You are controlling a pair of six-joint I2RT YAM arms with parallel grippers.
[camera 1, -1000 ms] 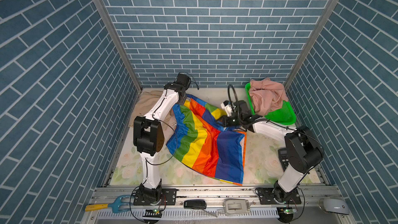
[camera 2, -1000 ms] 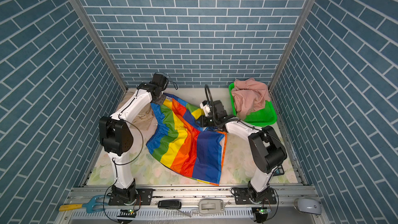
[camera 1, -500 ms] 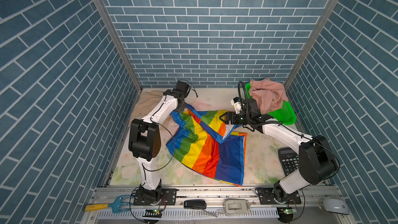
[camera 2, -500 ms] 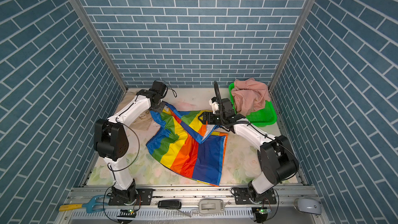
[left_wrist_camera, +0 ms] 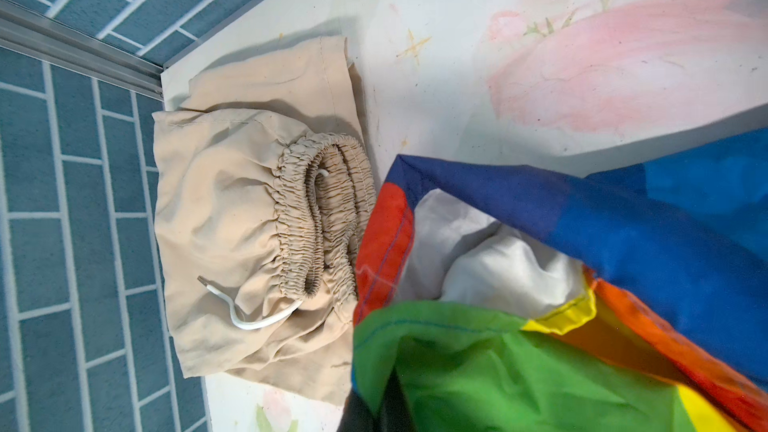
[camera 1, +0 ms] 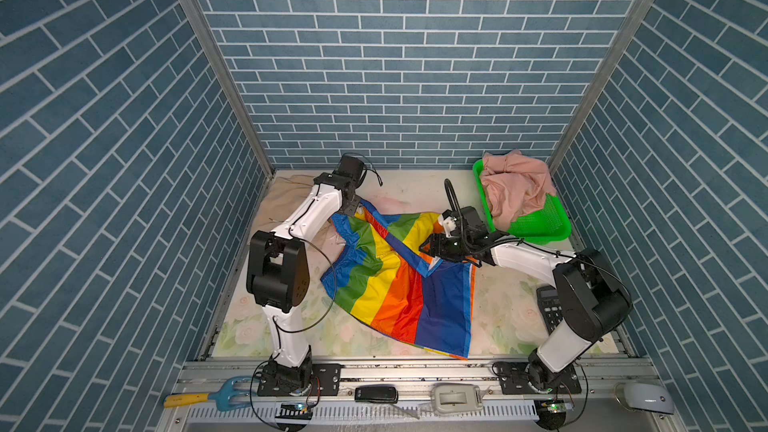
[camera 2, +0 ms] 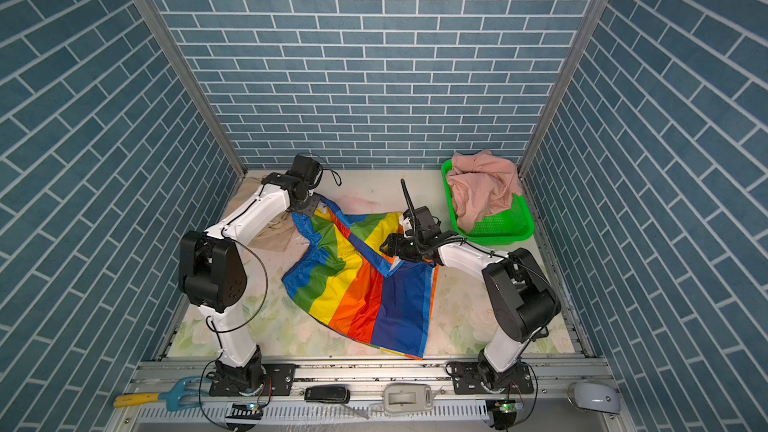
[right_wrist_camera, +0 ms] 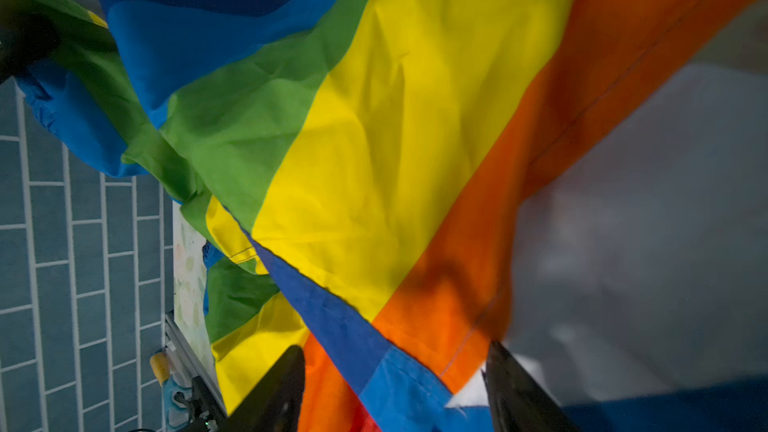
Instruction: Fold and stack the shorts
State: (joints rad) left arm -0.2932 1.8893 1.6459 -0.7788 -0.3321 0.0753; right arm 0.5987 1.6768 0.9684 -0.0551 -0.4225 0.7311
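Mid-fold, judging by the rainbow shorts (camera 1: 399, 288) lying beneath the right claw (camera 1: 424, 252), whose jaws stand apart (nothing pinched). Beyond, the left claw (camera 1: 354, 213) is pressed together on their far corner; next it must carry that corner over.

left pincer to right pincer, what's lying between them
Only the rainbow shorts: their cloth fills the whole stretch from the left pincer to the right pincer. Both top views show it.

Shorts (camera 1: 399, 284) on table (camera 1: 498, 317) centre, basket (camera 1: 536, 228) back right
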